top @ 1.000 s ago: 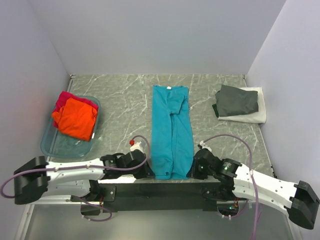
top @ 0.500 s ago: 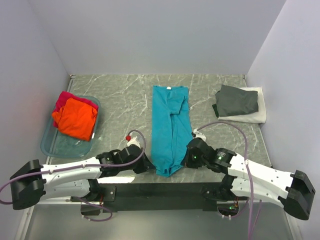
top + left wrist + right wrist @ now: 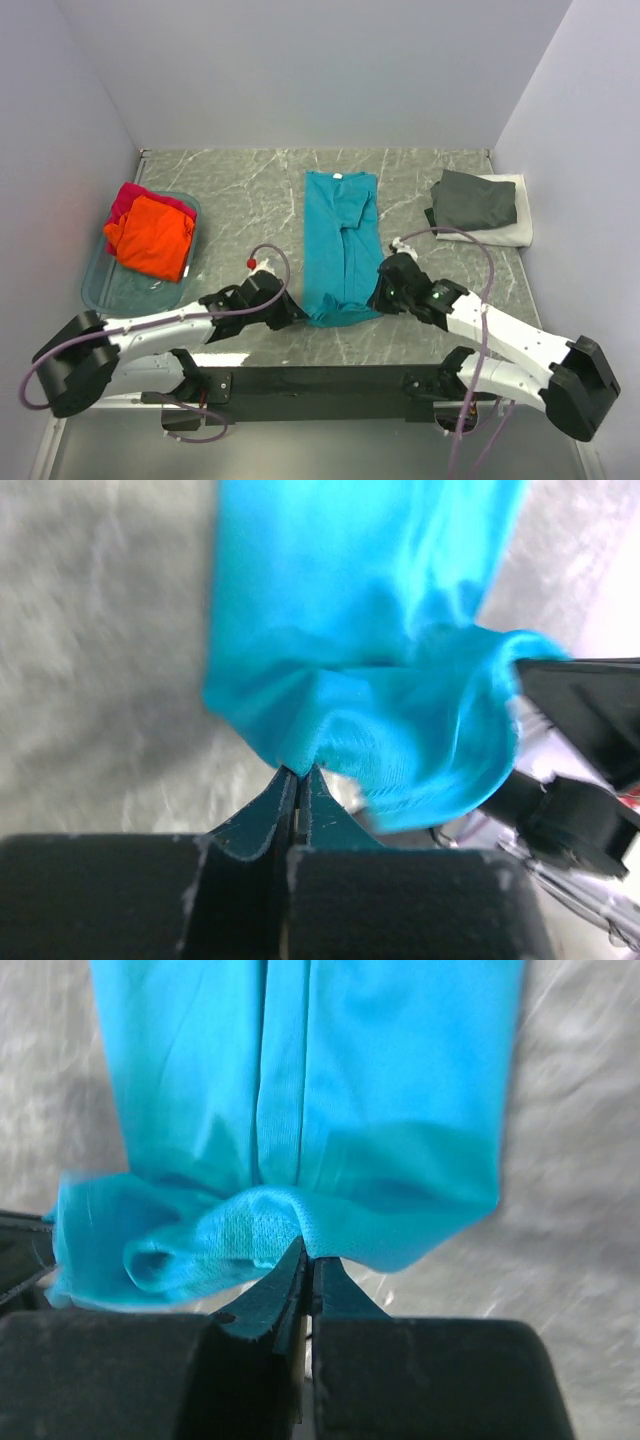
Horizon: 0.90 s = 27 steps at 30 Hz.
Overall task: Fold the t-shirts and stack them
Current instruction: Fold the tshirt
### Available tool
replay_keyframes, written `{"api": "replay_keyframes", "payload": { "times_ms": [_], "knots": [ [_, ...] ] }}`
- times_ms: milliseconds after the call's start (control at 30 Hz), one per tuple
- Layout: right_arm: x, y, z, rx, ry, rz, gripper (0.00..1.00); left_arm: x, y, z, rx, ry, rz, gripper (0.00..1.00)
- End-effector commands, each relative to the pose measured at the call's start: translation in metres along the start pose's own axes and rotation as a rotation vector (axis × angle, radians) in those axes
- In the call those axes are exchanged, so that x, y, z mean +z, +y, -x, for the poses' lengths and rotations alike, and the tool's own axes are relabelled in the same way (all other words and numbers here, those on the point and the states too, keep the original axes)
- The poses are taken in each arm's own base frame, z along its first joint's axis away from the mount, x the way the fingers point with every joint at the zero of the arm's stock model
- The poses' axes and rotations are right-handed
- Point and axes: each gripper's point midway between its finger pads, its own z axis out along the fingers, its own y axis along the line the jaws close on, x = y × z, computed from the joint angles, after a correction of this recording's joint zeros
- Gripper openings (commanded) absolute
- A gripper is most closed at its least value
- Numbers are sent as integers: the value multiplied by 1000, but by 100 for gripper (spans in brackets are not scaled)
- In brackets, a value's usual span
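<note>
Hem of teal t-shirt (image 3: pixel 342 240) in left gripper (image 3: pixel 293 312) and right gripper (image 3: pixel 378 298)

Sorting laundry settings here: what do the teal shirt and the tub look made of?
The teal shirt: soft matte knit cloth, perhaps cotton; fine knit loops show at the pinched hem. The tub: clear bluish plastic, glossy; the table shows through.

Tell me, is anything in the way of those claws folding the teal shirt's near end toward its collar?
Nothing visible. The left gripper and right gripper pinch the near hem of the teal shirt; the cloth ahead lies bare. The tub sits off left, the grey shirt off right.
</note>
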Motion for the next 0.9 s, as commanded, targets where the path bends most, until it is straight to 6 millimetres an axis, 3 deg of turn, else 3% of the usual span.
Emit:
{"api": "replay_keyframes", "payload": {
  "times_ms": [0,67,100,133,167,233,300,500,867],
  "knots": [
    [2,18,50,-44,-107,44,0,9,-34,24,65,-27,-91,0],
    [5,19,61,-75,-111,43,0,19,-30,37,99,-43,-56,0],
    [8,17,68,-74,-121,34,0,20,-42,48,110,-60,-67,0],
    [12,18,76,-91,-120,24,0,25,-37,56,111,-65,-39,0],
    [14,19,81,-95,-120,23,0,25,-48,67,137,-85,-55,0],
    [21,19,92,-103,-119,16,0,30,-49,80,158,-96,-46,0],
    [26,21,99,-110,-119,23,0,31,-63,92,178,-106,-64,0],
    [47,15,121,-120,-92,-2,0,49,-59,120,201,-103,-35,1],
    [61,3,168,-124,-105,-27,0,64,-60,171,237,-144,3,0]
  ]
}}
